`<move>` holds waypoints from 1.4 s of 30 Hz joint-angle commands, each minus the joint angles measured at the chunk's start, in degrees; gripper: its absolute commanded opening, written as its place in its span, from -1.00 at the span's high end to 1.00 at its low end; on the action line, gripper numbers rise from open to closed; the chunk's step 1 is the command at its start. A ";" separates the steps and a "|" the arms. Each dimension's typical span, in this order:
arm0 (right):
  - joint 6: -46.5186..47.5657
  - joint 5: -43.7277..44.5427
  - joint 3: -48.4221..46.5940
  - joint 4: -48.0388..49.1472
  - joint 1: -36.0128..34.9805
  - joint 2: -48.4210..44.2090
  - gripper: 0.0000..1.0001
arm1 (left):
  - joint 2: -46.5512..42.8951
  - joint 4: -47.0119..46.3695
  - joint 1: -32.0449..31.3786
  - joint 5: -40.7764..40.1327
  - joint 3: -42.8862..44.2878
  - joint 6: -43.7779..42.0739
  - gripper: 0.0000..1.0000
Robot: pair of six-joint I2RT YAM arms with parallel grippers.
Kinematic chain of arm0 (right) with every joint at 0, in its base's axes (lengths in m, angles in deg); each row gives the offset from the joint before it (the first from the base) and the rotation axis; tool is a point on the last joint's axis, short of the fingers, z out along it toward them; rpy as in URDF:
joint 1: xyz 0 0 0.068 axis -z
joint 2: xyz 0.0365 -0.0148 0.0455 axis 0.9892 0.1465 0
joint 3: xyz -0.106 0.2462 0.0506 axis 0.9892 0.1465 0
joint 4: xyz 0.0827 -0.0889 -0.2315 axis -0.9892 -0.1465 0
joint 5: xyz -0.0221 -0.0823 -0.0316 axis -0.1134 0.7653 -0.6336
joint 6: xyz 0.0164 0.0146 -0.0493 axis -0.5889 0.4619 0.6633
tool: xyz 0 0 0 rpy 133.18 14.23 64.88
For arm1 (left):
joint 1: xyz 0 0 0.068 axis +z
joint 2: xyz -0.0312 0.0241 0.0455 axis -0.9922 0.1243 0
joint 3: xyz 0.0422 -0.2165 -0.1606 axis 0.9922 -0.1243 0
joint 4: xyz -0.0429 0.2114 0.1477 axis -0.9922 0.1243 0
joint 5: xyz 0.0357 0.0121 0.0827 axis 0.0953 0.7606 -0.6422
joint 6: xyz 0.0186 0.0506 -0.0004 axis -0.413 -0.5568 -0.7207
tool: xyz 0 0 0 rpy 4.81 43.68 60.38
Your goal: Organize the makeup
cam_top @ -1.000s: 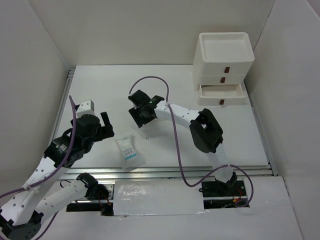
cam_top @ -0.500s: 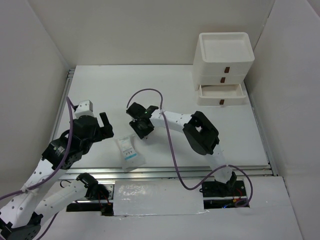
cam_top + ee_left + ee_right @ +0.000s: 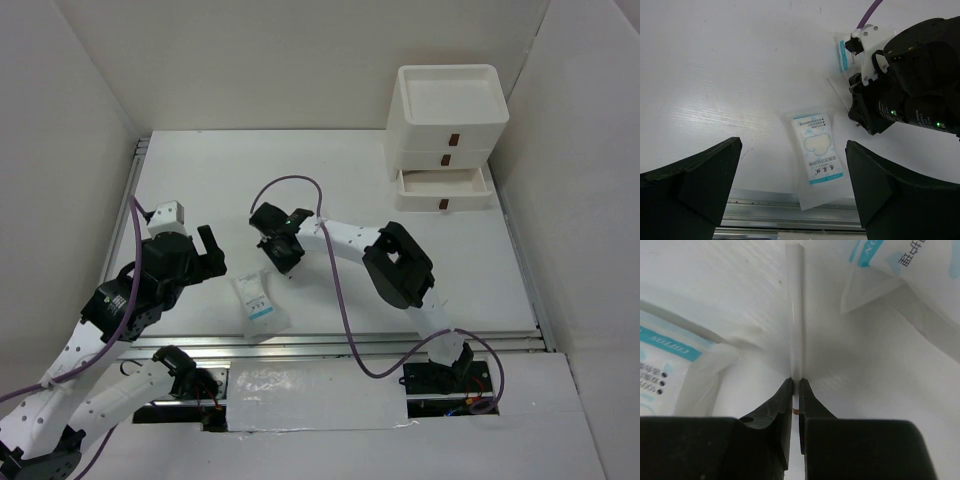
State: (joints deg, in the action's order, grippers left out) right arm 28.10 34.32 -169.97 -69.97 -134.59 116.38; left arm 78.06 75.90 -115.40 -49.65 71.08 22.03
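Note:
My right gripper [image 3: 795, 382] is shut on a thin pale pencil [image 3: 795, 310] that lies on the white table and runs straight away from its fingertips. White-and-blue printed sachets flank it, one at the left [image 3: 667, 357] and one at the upper right [image 3: 912, 275]. In the top view the right gripper [image 3: 279, 254] is down at the table, just above the near sachet [image 3: 258, 303]. My left gripper [image 3: 795, 192] hangs open to the left of that same sachet [image 3: 815, 145], holding nothing. The left wrist view also shows the pencil [image 3: 836, 94] beside the right gripper [image 3: 860, 110] and a second sachet [image 3: 842, 54] partly under it.
A white stacked drawer unit [image 3: 447, 130] stands at the back right, its lowest drawer [image 3: 443, 183] pulled out. A metal rail [image 3: 330, 345] runs along the table's near edge, close to the near sachet. White walls enclose the table on three sides.
The right gripper has moved left and down to the table and closed on the pencil. The left arm has barely shifted and its gripper stays open.

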 commanded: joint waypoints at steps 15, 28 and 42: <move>-42.59 -4.63 36.31 42.11 35.28 -44.57 1.00 | -1.75 -2.24 0.10 0.29 0.20 -0.90 -0.99; -61.85 2.83 34.80 40.72 61.35 -39.19 1.00 | -1.84 -1.98 -0.42 -0.23 0.28 -0.73 -0.99; -62.30 -10.88 31.01 47.82 64.00 -24.85 0.31 | -0.79 -1.54 -0.42 -1.11 0.55 -0.55 -0.99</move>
State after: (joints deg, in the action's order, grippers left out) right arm -34.13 28.07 -138.36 -28.18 -70.44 91.04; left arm 76.99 75.73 -115.64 -49.67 71.08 22.01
